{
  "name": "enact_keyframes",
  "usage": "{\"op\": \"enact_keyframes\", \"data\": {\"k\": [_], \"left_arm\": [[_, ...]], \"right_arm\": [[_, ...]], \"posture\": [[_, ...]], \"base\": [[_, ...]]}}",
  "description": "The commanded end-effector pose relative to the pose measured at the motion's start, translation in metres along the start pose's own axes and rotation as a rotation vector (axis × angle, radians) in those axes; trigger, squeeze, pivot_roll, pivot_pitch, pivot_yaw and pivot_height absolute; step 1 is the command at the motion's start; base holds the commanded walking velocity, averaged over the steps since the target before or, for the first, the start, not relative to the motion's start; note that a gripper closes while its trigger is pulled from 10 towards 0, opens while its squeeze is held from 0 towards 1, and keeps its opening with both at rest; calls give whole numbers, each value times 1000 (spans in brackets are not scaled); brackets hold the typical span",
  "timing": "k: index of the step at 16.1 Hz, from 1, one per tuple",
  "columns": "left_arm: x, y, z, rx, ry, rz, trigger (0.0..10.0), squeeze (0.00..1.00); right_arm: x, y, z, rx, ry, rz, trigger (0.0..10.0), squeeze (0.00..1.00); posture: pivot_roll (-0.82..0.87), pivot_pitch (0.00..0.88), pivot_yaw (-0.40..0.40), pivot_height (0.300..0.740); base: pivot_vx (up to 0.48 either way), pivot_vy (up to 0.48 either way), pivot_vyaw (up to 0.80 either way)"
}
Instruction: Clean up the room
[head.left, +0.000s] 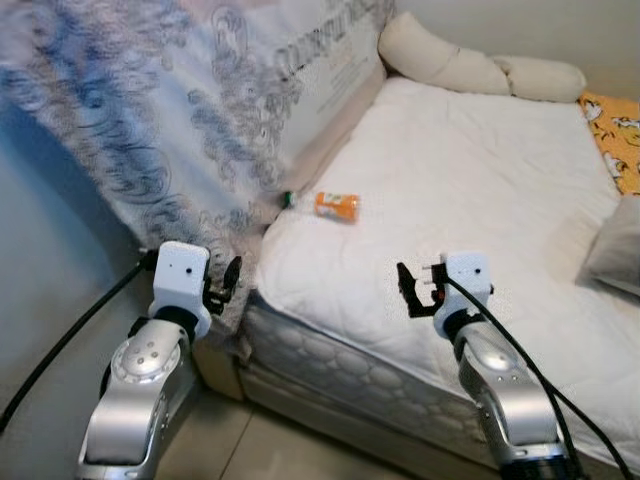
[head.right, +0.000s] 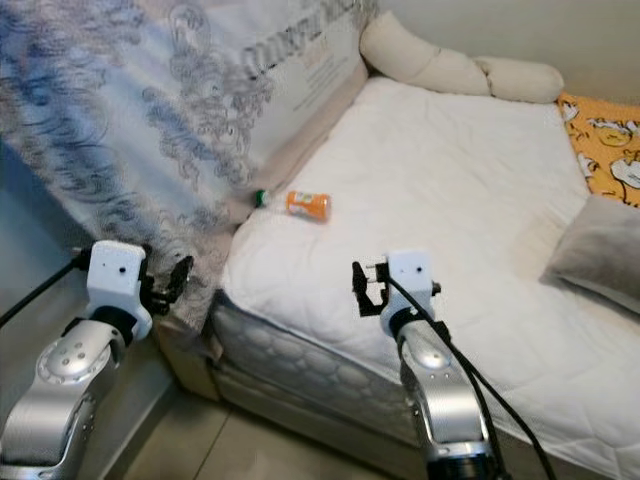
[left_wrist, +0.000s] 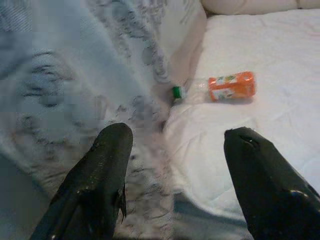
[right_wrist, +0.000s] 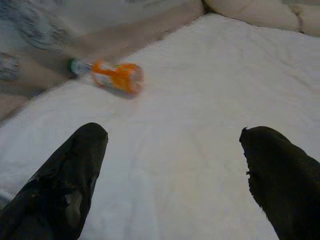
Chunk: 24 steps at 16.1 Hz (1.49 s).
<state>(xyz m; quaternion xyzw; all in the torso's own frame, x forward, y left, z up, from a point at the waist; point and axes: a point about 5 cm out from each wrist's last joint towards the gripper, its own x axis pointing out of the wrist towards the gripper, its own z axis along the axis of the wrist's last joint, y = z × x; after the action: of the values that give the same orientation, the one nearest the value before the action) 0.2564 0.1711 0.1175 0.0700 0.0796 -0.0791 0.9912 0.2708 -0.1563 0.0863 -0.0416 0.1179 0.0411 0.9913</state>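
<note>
Bottle (head.left: 336, 205) lies mid-frame by mattress (head.left: 480, 190) left edge, cap end blurred. Left gripper (head.left: 228, 282) lower left, right gripper (head.left: 412, 289) lower centre: fingers spread, empty.

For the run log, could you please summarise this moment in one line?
bottle: lying on bed | left gripper: open, off bed edge | right gripper: open, above bed

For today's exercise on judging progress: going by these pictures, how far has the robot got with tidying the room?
Nothing looks done yet. The orange bottle lies on its side on the white mattress, near its edge. In hand: both grippers are raised and open, holding nothing; the right gripper hovers over the mattress, the left gripper beside the bed's corner. Left: reaching the bottle, gripping it and removing it.
</note>
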Motion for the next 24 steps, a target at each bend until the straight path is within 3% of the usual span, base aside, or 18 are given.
{"op": "enact_keyframes", "data": {"k": [1, 21, 24], "left_arm": [[1, -3, 3, 15, -12, -16, 10000, 0], [3, -1, 0, 6, -3, -14, 10000, 0], [4, -1, 1, 8, -4, -16, 10000, 0]], "right_arm": [[1, -4, 5, -10, -19, -18, 10000, 0], [5, -6, 9, -52, -26, -11, 10000, 0], [5, -5, 8, -85, -23, -4, 10000, 0]], "posture": [[-43, 0, -19, 740], [-58, 0, -13, 740], [-58, 0, -14, 740]], "base": [[311, 0, 0], [310, 0, 0], [310, 0, 800]]}}
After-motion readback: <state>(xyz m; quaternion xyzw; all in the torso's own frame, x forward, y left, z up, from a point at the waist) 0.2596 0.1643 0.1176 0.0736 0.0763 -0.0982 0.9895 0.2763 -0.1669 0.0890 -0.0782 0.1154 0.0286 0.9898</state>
